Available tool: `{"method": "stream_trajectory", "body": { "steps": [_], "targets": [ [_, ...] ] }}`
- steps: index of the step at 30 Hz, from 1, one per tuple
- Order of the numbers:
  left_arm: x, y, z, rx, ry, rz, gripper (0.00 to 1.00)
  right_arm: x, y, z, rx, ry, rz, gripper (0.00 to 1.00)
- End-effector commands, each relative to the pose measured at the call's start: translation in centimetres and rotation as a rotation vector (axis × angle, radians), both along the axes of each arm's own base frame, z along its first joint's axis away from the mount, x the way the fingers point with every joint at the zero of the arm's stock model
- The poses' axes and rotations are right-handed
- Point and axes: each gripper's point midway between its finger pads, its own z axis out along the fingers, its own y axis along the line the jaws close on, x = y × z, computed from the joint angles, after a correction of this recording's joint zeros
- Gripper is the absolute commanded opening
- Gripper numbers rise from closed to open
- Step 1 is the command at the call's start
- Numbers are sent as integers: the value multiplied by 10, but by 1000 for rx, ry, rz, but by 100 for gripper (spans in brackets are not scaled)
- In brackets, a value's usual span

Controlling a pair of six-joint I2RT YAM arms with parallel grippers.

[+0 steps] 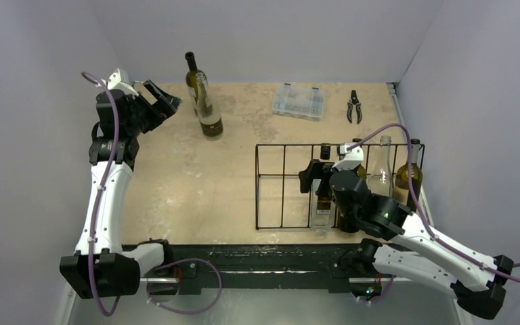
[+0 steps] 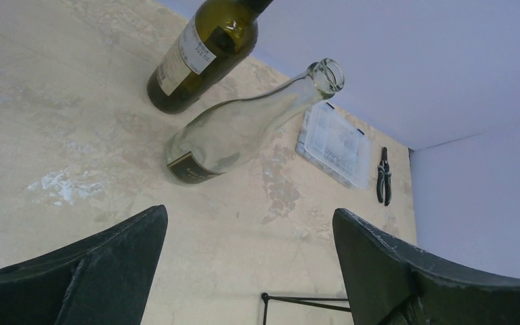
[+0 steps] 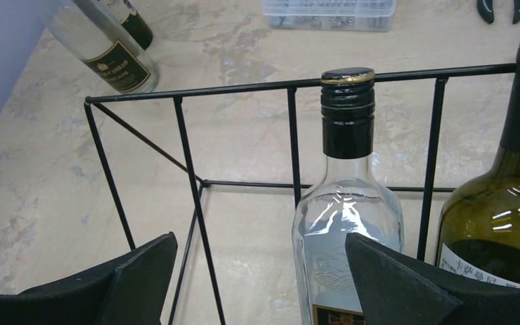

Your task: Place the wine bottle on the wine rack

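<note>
Though seemingly empty, right claw (image 3: pixel 258 249) wide.

We count 6 bottles. 2 stand outside the wine rack (image 1: pixel 284 145): 1 dark green bottle (image 1: pixel 191 74) and 1 clear uncapped bottle (image 1: pixel 210 115). 4 stand inside it: 1 clear capped bottle (image 3: pixel 347 223), 1 green bottle (image 3: pixel 501 223) just beside it, 1 tall clear bottle (image 1: pixel 384 166) and 1 olive bottle (image 1: pixel 409 177). We also count 1 wine rack, 1 clear plastic box (image 1: pixel 299 101), 1 pair of pliers (image 1: pixel 354 107) and 2 arms, the left arm (image 1: pixel 105 196) and the right arm (image 1: pixel 426 247).
</note>
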Motion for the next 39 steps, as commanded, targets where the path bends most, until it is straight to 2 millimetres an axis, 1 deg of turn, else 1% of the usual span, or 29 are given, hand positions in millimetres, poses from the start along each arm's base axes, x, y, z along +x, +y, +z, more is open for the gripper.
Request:
{"method": "stream_trajectory", "body": {
  "steps": [1,3,7,10,12,15,18,20,23,26,28,32,35,37,39],
  "targets": [
    [14,-18,9,-51,-65,-108,93,7,10,11,36,-46,19,99],
    [17,-25,6,-77,-77,-145,93,9,8,14,45,-54,-5,99],
    [23,-32,-2,-74,-93,-184,93,10,4,26,50,-104,-4,99],
    [26,-44,-5,-34,-134,-239,93,7,6,29,5,-151,71,99],
    [28,-56,-10,10,-157,-277,94,3,6,28,-24,-173,118,99],
    [29,-73,-23,87,-159,-314,94,-6,17,28,5,-206,218,99],
    [28,-83,-34,202,-182,-331,95,-11,19,24,11,-210,253,99],
    [29,-88,-39,283,-247,-337,96,-15,18,23,24,-216,264,99],
    [30,-82,-52,370,-300,-257,98,-20,16,33,57,-261,286,99],
    [36,-73,-54,393,-374,-185,100,-23,11,36,85,-295,281,99],
    [45,-74,-47,404,-388,-180,100,-26,9,40,103,-312,289,99],
    [72,-66,-48,444,-284,-138,100,-27,9,43,106,-333,299,99],
    [92,-70,-45,451,-283,-137,100,-27,10,42,100,-330,304,99],
    [108,-66,-48,461,-260,-105,100,-27,12,42,98,-329,309,99],
    [126,-62,-54,477,-234,-68,100,-27,13,42,97,-333,314,99]
  ]
}}
